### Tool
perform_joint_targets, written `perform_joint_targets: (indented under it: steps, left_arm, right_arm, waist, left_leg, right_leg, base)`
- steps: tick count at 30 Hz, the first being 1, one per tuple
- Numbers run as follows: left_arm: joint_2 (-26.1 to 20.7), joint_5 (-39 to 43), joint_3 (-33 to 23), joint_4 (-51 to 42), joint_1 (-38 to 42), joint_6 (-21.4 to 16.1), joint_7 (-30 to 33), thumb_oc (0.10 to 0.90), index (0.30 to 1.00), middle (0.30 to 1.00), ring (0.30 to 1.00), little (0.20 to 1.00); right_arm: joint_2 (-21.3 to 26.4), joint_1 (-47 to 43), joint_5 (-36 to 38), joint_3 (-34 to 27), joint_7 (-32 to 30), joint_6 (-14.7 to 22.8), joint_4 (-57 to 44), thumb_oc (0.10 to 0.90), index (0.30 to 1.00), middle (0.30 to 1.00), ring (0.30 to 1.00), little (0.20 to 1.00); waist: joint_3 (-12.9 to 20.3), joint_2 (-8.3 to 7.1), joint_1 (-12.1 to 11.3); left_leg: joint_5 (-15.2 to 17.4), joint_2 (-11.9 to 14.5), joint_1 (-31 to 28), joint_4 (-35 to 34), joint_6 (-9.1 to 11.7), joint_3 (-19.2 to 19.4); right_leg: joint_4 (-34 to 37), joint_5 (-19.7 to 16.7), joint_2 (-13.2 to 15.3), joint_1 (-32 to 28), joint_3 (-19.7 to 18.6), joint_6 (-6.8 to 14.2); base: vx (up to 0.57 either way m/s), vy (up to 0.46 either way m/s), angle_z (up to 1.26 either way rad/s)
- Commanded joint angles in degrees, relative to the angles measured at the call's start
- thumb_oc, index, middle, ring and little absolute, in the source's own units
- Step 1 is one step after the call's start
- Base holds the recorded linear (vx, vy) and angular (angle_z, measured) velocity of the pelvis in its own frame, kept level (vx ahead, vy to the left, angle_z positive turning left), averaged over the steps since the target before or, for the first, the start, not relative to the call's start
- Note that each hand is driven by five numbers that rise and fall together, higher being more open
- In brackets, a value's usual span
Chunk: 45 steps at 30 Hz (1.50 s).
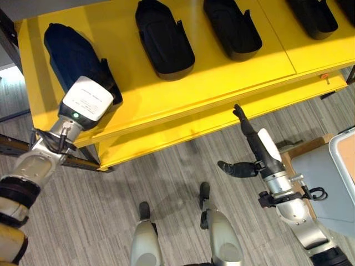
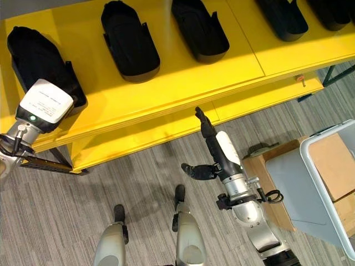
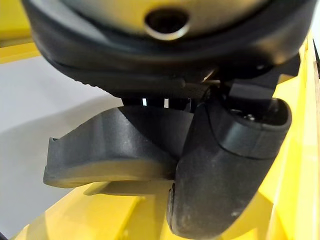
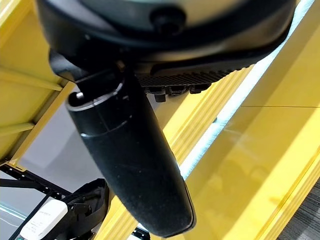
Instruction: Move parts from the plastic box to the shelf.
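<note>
Left hand (image 1: 83,102) at black part (image 1: 69,55) on yellow shelf's (image 1: 222,72) left end, grip unclear | right hand (image 1: 252,144) empty, fingers straight, near shelf's edge | grey plastic box (image 2: 327,188) at right

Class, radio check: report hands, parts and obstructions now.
Left hand on leftmost black part on yellow shelf, grip unclear. Right hand open, empty, below shelf edge. Nothing obstructing.
</note>
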<state>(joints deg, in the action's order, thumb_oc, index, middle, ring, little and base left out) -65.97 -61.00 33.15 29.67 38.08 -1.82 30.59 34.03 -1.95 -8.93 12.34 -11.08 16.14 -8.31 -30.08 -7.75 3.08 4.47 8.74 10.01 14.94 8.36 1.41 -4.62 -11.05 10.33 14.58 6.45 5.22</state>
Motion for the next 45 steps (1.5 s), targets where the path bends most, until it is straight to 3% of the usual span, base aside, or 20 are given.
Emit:
perform_joint_targets:
  steps: [1,19,32,45]
  left_arm:
    - [-2.96,0.24,-2.65,1.14,-6.12,-0.92,-2.05,0.900,1.000,1.000,1.000,1.000]
    - [-12.36,-1.43,-3.89,-4.91,-9.43,-4.08,-2.26,0.900,1.000,1.000,1.000,1.000]
    - [-9.31,2.09,-14.14,-8.16,-17.27,-3.97,-2.90,0.900,1.000,1.000,1.000,1.000]
    - [-6.69,2.46,-20.00,-12.01,-22.57,-5.26,-3.03,0.900,1.000,1.000,1.000,1.000]
  right_arm:
    - [2.71,-0.96,0.73,-6.32,-2.53,4.20,-7.59,0.900,1.000,1.000,1.000,1.000]
    - [2.60,0.20,1.53,-6.93,-1.73,4.79,-7.41,0.900,1.000,1.000,1.000,1.000]
    - [1.30,0.39,1.00,-8.33,-1.47,3.41,-7.09,0.900,1.000,1.000,1.000,1.000]
    - [-0.02,1.92,0.75,-9.86,-0.80,2.48,-6.98,0.900,1.000,1.000,1.000,1.000]
  waist:
    - [3.67,-0.14,0.07]
    - [6.43,2.43,-0.42]
    - [9.82,3.73,-0.42]
    - [16.11,4.60,-0.12]
  left_leg:
    - [-2.85,-1.22,3.07,-1.28,-2.39,-1.87]
    - [-2.93,-1.97,1.62,-2.03,-2.37,-2.12]
    - [-3.36,-2.15,-1.33,-4.33,-2.48,-2.10]
    - [-4.29,-1.47,-6.62,-9.28,-2.68,-1.35]
  right_leg:
    - [-7.00,5.65,6.55,-1.15,-1.70,7.02]
    - [-7.08,5.97,7.16,-2.73,-1.33,7.25]
    - [-6.17,6.64,7.24,-5.30,-0.78,7.23]
    - [-2.36,6.93,6.52,-10.24,0.53,7.36]
  base:
    - [0.00,0.000,0.00]
    - [0.00,0.000,0.00]
    - [0.01,0.000,0.00]
    - [0.06,-0.014,0.00]
